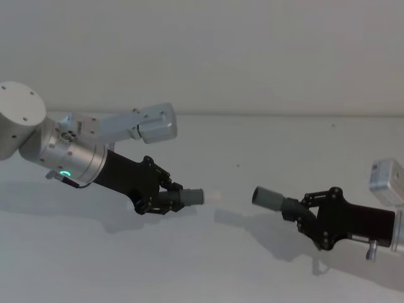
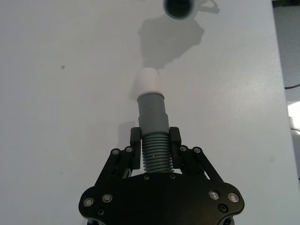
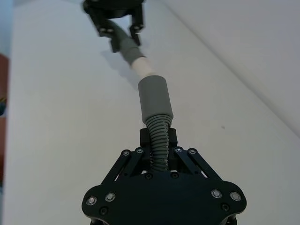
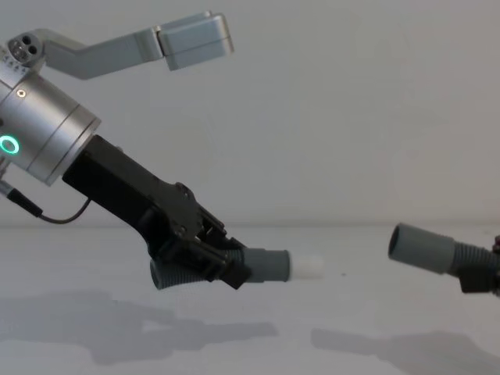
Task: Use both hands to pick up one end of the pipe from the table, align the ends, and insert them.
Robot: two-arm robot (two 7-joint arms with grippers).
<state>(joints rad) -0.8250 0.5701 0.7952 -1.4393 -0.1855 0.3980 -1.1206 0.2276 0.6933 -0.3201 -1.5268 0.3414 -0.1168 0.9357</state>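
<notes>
Clamping the ribbed part of the white-tipped hose piece (image 2: 156, 157), the left gripper (image 2: 155, 138) has its two black fingers closed narrowly against the ribs on either side. The smooth grey cuff (image 2: 152, 112) sticks out past the fingertips. Beyond it, the white tip (image 2: 150, 80) points toward the table's right edge. In the chest view the ribbed back end of this piece (image 4: 162, 275) pokes out behind the gripper (image 4: 226, 262). The left arm, which carries a green ring light (image 4: 8, 144), slopes down from the left.

The right gripper (image 3: 158, 136) holds the open-mouthed hose piece (image 3: 159, 145) the same way, fingers drawn in tight on the ribbed section just behind its cuff (image 3: 154, 96). The open mouth (image 2: 180, 7) is turned toward the left piece.

In the head view both pieces hang clear of the white table (image 1: 189, 271), well short of its far edge, each throwing a shadow (image 1: 243, 221) on the surface. The white-tipped piece (image 1: 192, 197) is around the middle and the other (image 1: 268, 197) is nearer the right edge.

The two ends face each other across a plain gap, not touching. From the chest, the open-mouthed cuff (image 4: 422, 248) sits slightly higher than the white tip (image 4: 310, 266) and tilts up toward it.
</notes>
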